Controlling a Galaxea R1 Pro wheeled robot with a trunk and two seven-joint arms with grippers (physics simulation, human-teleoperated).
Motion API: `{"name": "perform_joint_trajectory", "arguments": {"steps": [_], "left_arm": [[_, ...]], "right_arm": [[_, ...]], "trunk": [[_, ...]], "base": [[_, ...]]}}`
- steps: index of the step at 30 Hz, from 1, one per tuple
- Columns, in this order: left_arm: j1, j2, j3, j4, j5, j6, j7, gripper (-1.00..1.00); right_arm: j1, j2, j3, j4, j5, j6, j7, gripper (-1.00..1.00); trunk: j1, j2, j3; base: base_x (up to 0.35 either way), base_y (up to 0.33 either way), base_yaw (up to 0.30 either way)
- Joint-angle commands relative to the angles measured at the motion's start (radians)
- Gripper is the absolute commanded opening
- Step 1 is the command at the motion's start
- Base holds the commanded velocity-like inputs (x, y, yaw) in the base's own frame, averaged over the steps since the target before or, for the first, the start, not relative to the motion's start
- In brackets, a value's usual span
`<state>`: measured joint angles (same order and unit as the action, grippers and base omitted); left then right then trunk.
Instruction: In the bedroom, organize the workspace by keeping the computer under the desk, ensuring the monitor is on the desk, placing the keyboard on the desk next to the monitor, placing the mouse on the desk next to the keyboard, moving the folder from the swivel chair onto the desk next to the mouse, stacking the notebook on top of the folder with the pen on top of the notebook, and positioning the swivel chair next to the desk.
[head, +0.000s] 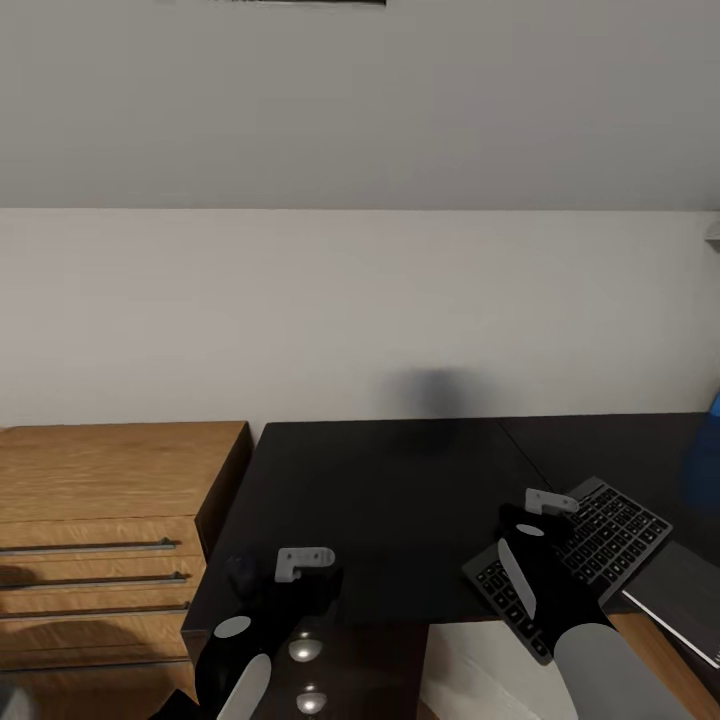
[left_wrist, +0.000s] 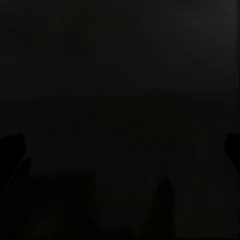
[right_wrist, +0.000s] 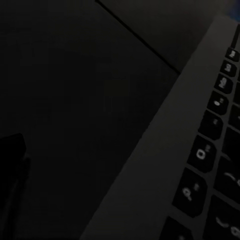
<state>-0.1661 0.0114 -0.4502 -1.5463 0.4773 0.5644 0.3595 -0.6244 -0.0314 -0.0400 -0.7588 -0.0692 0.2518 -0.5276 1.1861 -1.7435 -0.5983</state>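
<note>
Left gripper (head: 262, 585) hangs over the desk (head: 390, 480) at its near edge, wooden drawer chest (head: 100, 500) off to its left; jaw state unreadable. Right gripper (head: 530, 520) holds the keyboard (head: 600, 530) slantwise in the air above the desk's front edge. Keyboard probably light, stiff, slick-cased: pinch across a long edge, not the keys.

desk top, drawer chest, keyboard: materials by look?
Desk: glossy black top, laminate or lacquer going by the soft wall reflection; the render leaves it open. Drawer chest: orange-brown wood grain, likely veneer, with slim metallic bar handles. Keyboard: matte grey frame, maybe aluminium or plastic, low black keys.
</note>
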Motion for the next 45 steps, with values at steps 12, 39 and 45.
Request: {"name": "perform_joint_trajectory", "arguments": {"steps": [12,39,45], "left_arm": [[-0.001,0.001,-0.002,0.0,0.01,0.002,0.01,1.0],[-0.001,0.001,-0.004,0.0,0.012,0.002,0.01,1.0],[-0.001,0.001,-0.004,0.001,0.012,0.002,0.01,1.0]], "right_arm": [[0.0,0.001,0.002,0.076,-0.018,0.003,-0.005,1.0],[0.0,0.001,0.003,0.075,-0.018,0.0,-0.003,1.0],[0.0,0.001,-0.001,0.053,-0.018,-0.001,-0.004,1.0]], "trunk": [[0.0,-0.001,-0.001],[-0.023,0.041,0.017],[-0.046,0.083,0.036]], "base": [[-0.01,0.0,0.0],[-0.047,0.0,0.0],[0.0,0.0,0.0]]}}
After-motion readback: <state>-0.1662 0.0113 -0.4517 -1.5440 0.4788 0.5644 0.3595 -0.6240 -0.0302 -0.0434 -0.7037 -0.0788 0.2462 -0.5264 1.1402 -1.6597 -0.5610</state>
